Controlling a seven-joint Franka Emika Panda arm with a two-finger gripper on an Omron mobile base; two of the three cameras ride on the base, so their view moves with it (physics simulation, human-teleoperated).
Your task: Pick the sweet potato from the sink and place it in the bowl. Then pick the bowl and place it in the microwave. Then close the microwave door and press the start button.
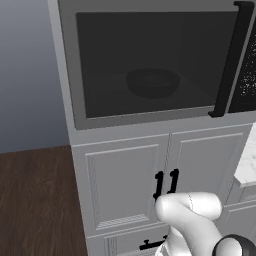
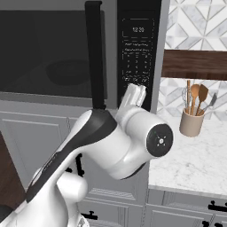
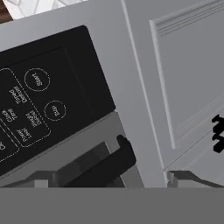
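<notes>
The microwave door (image 1: 150, 65) is shut, its long black bar handle (image 2: 95, 53) upright. Behind the dark glass the black bowl (image 1: 152, 82) sits inside the microwave. I cannot make out the sweet potato through the glass. My gripper (image 2: 134, 94) points at the lower part of the black control panel (image 2: 138, 48), just right of the handle's foot. In the rolled hand view the panel (image 3: 43, 96) is close, with a round start button (image 3: 37, 79) and a second round button (image 3: 55, 110). The fingertips (image 3: 41, 179) stand wide apart, open, holding nothing. The sink is out of view.
Grey panelled cabinet doors (image 1: 125, 185) with black handles sit under the microwave. A marble counter (image 2: 190, 164) to the right carries a tan crock of wooden utensils (image 2: 192, 122), below a wooden shelf (image 2: 195, 64). Dark wood floor (image 1: 35, 200) lies to the left.
</notes>
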